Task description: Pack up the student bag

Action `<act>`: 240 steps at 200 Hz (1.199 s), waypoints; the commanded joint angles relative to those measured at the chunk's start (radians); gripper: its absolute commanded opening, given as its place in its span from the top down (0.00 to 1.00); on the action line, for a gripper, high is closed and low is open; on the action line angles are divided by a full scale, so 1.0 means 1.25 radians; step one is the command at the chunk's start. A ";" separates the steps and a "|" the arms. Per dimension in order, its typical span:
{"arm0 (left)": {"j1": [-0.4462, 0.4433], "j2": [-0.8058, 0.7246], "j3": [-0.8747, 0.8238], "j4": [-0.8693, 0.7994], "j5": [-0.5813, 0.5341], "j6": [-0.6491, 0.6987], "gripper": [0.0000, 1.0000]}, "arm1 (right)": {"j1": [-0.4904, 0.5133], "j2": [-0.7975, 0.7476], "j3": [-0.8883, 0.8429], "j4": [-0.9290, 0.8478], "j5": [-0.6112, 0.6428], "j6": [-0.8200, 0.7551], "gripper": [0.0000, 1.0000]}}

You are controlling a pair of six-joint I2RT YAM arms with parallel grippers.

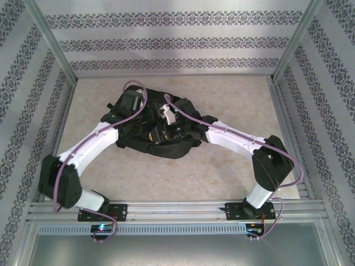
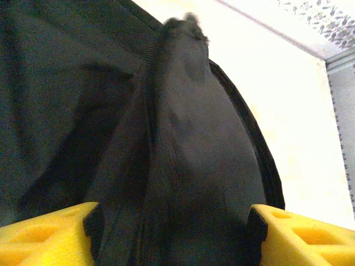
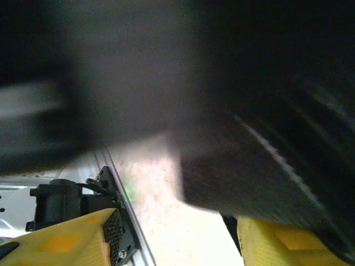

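A black bag [image 1: 166, 147] lies in the middle of the table [image 1: 222, 172]. The left gripper [image 2: 173, 216] opens around a raised fold of it; the right gripper [image 3: 177, 221] holds its fingers spread just above the table.

The top view sits high above and behind the arm bases. It faces down toward the far wall, far enough off to take in the whole bench [image 1: 238, 172], with the student bag [image 1: 161, 138] at its middle. The left wrist camera looks out along the left hand [image 2: 173, 233], very near the bag's black cloth, with pale bench and a patterned wall at upper right. The right wrist camera sits equally close behind the right hand [image 3: 177, 241]. Its picture is blurred, but it seems to face the near rail [image 3: 89, 169], which the top view shares.
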 commanded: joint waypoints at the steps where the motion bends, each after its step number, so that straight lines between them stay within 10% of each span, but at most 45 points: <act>1: -0.010 -0.111 -0.041 -0.013 -0.033 -0.065 0.29 | -0.003 0.045 0.005 -0.086 -0.051 0.046 0.43; 47: 0.021 -0.284 -0.133 -0.090 -0.118 -0.077 0.29 | -0.020 -0.022 -0.061 -0.108 0.127 0.068 0.41; 132: 0.032 -0.335 -0.268 -0.047 -0.091 -0.141 0.30 | 0.033 0.076 0.009 -0.033 -0.139 0.096 0.44; 240: 0.042 -0.386 -0.304 -0.157 -0.149 -0.226 0.31 | 0.065 0.092 0.008 -0.091 -0.065 0.037 0.61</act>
